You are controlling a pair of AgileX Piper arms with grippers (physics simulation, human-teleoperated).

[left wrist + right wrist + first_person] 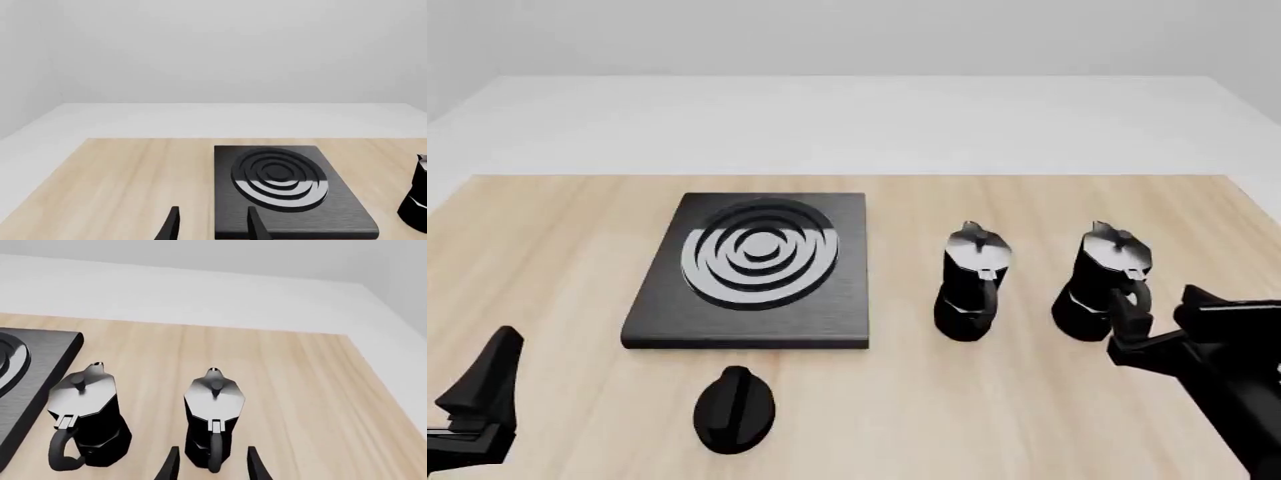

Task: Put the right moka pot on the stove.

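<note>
Standing just ahead of the spread right end effector [211, 466]: right moka pot [213, 415].

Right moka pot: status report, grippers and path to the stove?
Right gripper open, lined up on right moka pot, not gripping. Left gripper open, idle. Stove bare. Other moka pot stands between.

A light wooden desk [561, 260] carries everything. The stove [827, 300], a flat black slab with silver burner rings, lies left of centre, with a small black oval knob [735, 408] just in front of it. To its right two black moka pots stand upright side by side: the other moka pot [970, 283] nearer the stove, then the right moka pot [1098, 280].
</note>
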